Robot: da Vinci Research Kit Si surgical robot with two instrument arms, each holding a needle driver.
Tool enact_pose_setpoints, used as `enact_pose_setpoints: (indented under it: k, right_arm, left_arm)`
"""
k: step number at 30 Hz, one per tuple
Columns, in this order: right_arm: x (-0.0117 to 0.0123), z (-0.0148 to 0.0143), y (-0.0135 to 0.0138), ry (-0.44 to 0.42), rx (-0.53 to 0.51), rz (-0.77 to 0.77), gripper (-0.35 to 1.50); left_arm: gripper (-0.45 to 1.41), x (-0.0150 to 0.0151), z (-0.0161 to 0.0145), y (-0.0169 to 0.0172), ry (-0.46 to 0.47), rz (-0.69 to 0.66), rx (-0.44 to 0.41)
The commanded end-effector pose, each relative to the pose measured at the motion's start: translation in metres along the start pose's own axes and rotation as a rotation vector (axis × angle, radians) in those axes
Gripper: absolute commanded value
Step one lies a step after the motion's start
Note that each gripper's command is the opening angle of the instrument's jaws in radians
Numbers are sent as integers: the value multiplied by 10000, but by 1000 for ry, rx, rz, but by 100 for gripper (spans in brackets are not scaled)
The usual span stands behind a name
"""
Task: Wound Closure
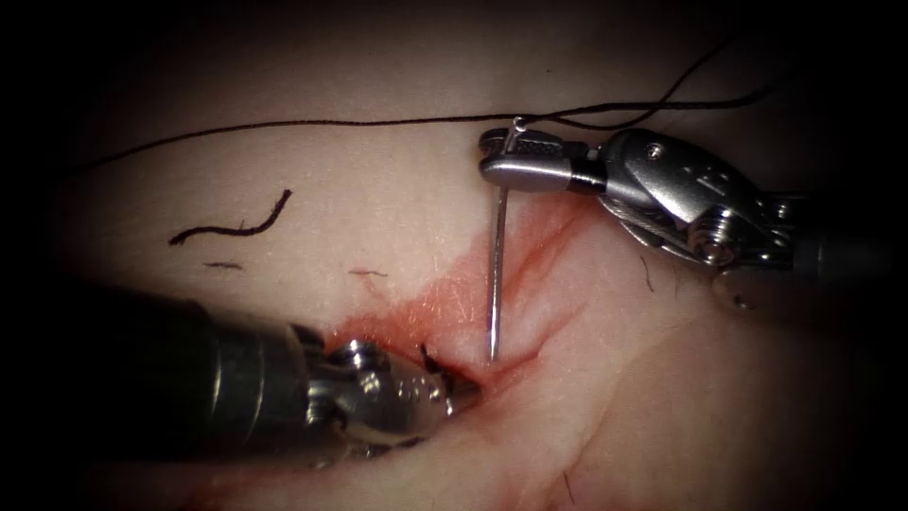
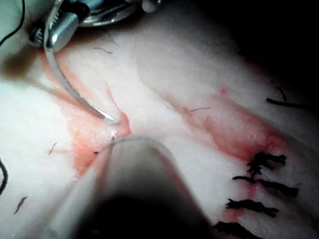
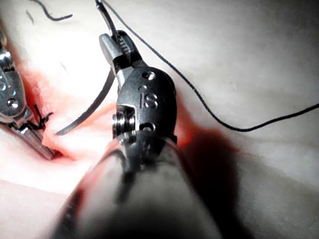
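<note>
My right tool [image 1: 515, 156] is shut on the curved needle [image 1: 497, 274] near its tail, above the tissue [image 1: 662, 416]. The needle points down, its tip touching the surface at the right edge of the cut [image 1: 515, 361]; I cannot tell whether it has entered. Black thread [image 1: 378, 121] trails from the tail across the far tissue. My left tool [image 1: 456, 393] comes in from the left, its jaws shut on the tissue at the cut's left lip. The right wrist view has the right tool [image 3: 114, 45], the needle [image 3: 92, 112] and the left tool [image 3: 35, 134]. The left wrist view has the needle [image 2: 75, 92].
Red fluid [image 1: 445, 303] stains the tissue around the cut. A black knot [image 1: 427, 358] sits beside the left tool's jaws. Tied black stitches [image 2: 259, 184] lie along the cut. Cut ends of thread [image 1: 232, 222] lie loose at the left.
</note>
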Motion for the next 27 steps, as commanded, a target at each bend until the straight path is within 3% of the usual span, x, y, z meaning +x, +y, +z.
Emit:
enact_pose_setpoints:
  k: [1,15,27]
  right_arm:
    - [-2,8,4,-3,0,20,-35]
    - [-1,7,6,-25,-18,193,-35]
    - [-14,3,8,-55,-60,471,-35]
  left_arm:
    - [-45,2,6,1,1,1,0]
    - [-45,2,6,2,1,0,0]
    - [-45,2,6,2,1,0,0]
